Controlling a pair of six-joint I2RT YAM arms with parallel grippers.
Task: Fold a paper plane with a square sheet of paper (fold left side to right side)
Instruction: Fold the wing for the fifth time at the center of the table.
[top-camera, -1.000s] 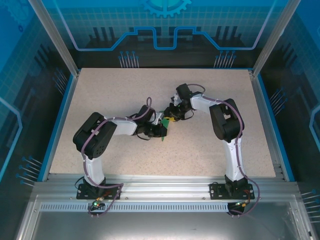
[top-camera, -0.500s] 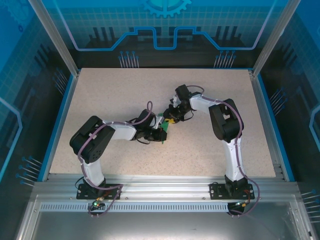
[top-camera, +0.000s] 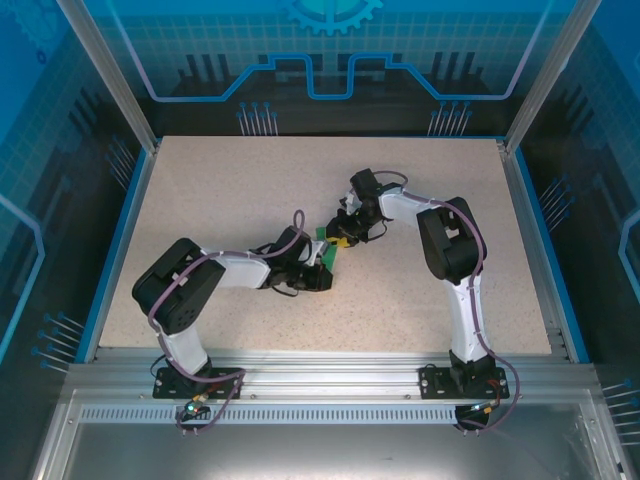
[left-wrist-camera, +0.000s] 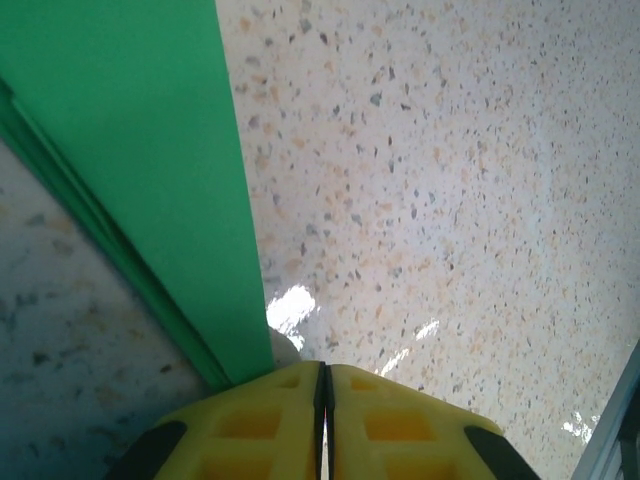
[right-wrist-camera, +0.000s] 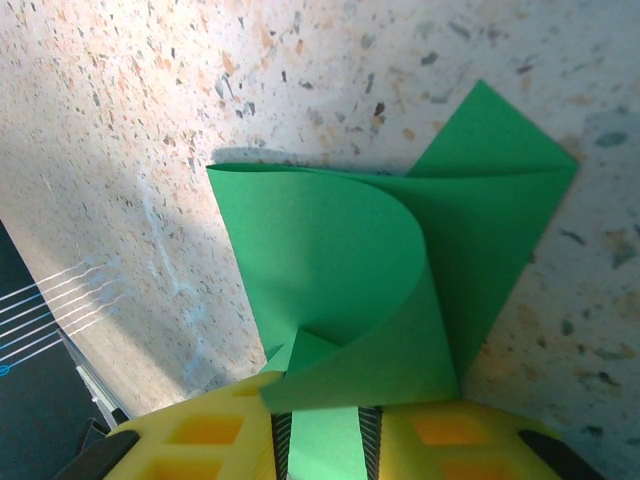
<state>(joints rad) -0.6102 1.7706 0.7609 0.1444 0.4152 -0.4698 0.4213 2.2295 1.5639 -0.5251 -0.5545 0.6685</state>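
Note:
The square sheet of paper (top-camera: 327, 250) is bright green and folded into a smaller creased, pointed shape at the table's middle. In the right wrist view one layer of the paper (right-wrist-camera: 400, 240) curls up off the table into a loop, and my right gripper (right-wrist-camera: 325, 420) is part open around its near end. From above, that right gripper (top-camera: 340, 238) sits at the paper's far right side. My left gripper (left-wrist-camera: 323, 400) is shut with nothing between its yellow fingers, low over the table beside the folded paper's long edge (left-wrist-camera: 130, 150). From above, the left gripper (top-camera: 320, 268) is at the paper's near side.
The speckled beige tabletop (top-camera: 220, 200) is bordered by a blue rim (top-camera: 118, 240), with an aluminium rail (top-camera: 320, 375) along the near edge. Glass enclosure walls and metal posts (top-camera: 105, 70) surround the table.
My left arm has drawn back, its elbow swinging left and nearer, and its shut gripper has slid slightly nearer along the paper. The right gripper has stayed in place.

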